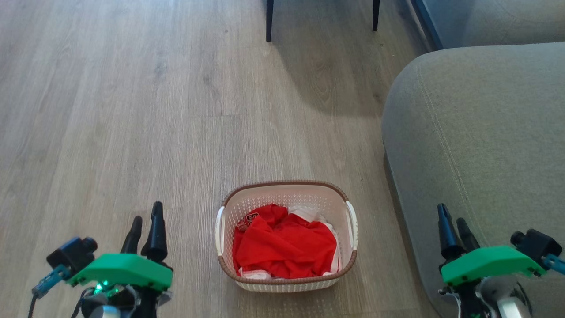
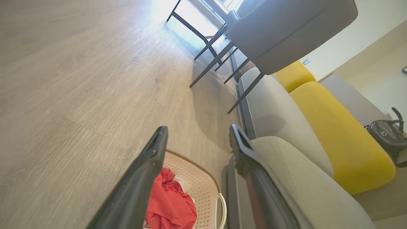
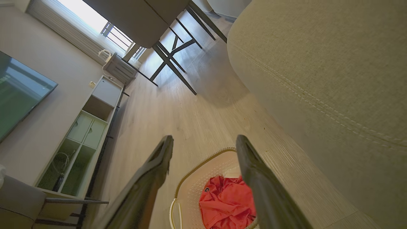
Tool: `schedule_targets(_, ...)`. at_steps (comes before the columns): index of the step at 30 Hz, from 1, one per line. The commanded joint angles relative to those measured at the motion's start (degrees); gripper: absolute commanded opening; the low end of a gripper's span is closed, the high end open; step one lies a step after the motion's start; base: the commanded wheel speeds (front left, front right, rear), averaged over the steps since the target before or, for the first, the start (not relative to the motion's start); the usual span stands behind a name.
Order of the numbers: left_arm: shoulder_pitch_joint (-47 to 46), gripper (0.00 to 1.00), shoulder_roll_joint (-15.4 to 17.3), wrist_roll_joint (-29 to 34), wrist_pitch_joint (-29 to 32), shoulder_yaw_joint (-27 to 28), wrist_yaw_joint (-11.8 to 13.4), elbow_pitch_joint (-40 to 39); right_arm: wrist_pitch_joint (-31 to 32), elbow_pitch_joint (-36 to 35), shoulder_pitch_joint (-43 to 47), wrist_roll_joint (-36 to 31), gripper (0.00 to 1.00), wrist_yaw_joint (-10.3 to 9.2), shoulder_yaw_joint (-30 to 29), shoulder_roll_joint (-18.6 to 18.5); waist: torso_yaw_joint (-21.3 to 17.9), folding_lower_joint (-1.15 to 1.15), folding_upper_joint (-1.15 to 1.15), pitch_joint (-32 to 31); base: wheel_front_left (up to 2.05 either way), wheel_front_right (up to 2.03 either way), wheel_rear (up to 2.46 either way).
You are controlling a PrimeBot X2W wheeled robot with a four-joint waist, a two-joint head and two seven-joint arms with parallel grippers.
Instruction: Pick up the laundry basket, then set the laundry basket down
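Note:
The laundry basket (image 1: 287, 196) sits on the wooden floor between my two arms, cream-white and perforated, with a brown rim and white side handles. Red and white clothes (image 1: 284, 245) fill it. My left gripper (image 1: 145, 217) hangs open to the basket's left, well apart from it. My right gripper (image 1: 453, 218) hangs open to the basket's right, in front of the sofa. The left wrist view has the basket (image 2: 203, 187) low between the open fingers (image 2: 149, 165). In the right wrist view the basket (image 3: 200, 181) lies below the open fingers (image 3: 254, 171).
A grey sofa (image 1: 476, 141) rises close to the basket's right side. Yellow cushions (image 2: 337, 136) lie on the sofa further back. Dark chair legs (image 1: 269, 22) stand on the floor ahead. A TV cabinet (image 3: 82, 136) lines the far wall.

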Motion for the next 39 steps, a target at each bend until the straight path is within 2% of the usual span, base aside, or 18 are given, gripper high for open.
schedule_targets(1,-1.18,1.00,0.59,2.44,-0.73,0.38,0.21,-2.48,-1.12,-2.45,-1.81,-2.27,1.00,-0.01,1.14,-0.67,0.02,0.00,0.00,-0.07,0.00,0.00,0.00)
schedule_targets(39,1.61,1.00,1.85,30.01,-6.93,-3.89,4.27,-4.58,-7.32,-5.06,-0.96,-28.71,1.00,-0.01,5.60,-0.95,0.05,0.00,0.00,-0.42,0.00,0.00,0.00)
